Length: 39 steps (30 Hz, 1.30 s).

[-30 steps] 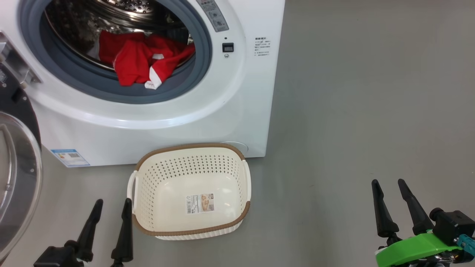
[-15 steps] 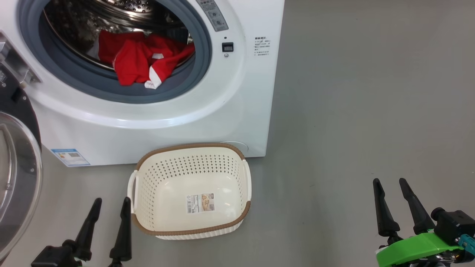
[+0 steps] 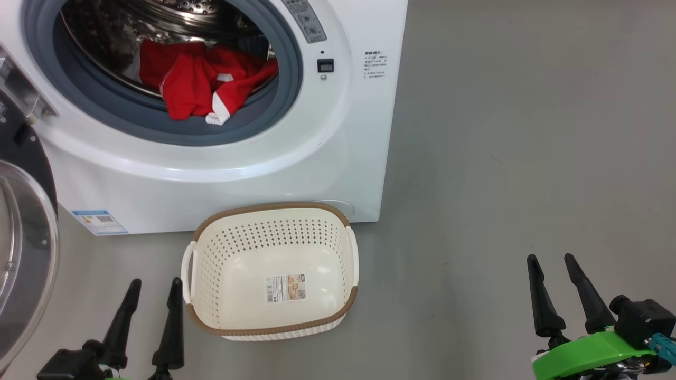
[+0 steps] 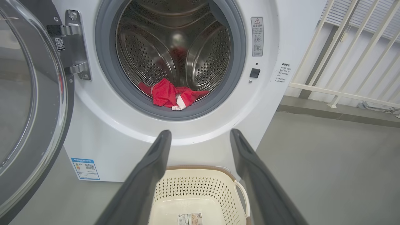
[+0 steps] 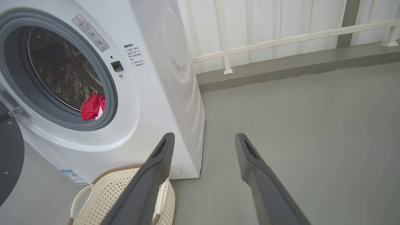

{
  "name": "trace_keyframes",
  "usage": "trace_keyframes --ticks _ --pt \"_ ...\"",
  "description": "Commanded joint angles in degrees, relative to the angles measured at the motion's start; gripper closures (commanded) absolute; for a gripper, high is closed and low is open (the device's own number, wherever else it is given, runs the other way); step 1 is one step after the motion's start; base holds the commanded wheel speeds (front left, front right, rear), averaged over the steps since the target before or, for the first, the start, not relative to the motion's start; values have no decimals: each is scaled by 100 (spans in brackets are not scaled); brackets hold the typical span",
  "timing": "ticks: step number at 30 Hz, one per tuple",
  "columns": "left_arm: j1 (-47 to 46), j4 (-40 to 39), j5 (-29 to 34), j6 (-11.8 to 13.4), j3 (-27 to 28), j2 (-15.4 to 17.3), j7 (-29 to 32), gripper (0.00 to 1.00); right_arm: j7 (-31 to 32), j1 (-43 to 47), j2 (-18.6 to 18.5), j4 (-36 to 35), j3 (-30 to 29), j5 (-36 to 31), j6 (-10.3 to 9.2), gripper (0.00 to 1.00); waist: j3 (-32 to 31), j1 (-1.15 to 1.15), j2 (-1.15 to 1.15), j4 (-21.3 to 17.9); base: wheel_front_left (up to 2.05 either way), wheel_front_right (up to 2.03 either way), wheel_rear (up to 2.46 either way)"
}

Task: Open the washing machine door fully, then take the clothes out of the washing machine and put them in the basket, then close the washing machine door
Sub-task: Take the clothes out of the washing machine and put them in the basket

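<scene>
The white washing machine (image 3: 338, 132) (image 4: 103, 134) (image 5: 168, 72) stands with its door (image 3: 24, 264) (image 4: 29, 103) swung wide to the left. Red clothes (image 3: 203, 87) (image 4: 170, 93) (image 5: 92, 106) with white trim lie at the drum's front lip, draped over the grey gasket. On the floor just in front stands the cream basket (image 3: 272, 327) (image 4: 200, 190) (image 5: 103, 197), nothing in it. My left gripper (image 3: 153, 287) (image 4: 200, 136) is open, low beside the basket's left side. My right gripper (image 3: 552, 264) (image 5: 203, 139) is open, far right of the basket over bare floor.
Grey floor (image 3: 528, 132) stretches to the right of the machine. A white railing (image 5: 281, 37) (image 4: 343, 62) and wall run behind the machine. The open door takes up the space at the left.
The head view has shifted slightly. Both grippers stay open and almost where they were, the left a little further left in the picture.
</scene>
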Motion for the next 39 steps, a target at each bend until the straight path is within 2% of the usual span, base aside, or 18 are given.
trace_keyframes --ticks 1,18,39 --pt "-126 -166 -49 10 179 113 -29 0 -54 -142 -35 -147 133 -6 37 0 10 0 0 -4 93 -93 0" --pt "-250 -153 -5 10 307 94 -29 0 -54 -272 -33 -169 227 80 37 0 139 0 0 -27 119 -119 0" --pt "-158 -29 -36 10 241 57 -29 0 -54 -248 -33 -163 323 123 37 0 119 0 0 -13 7 -7 0"
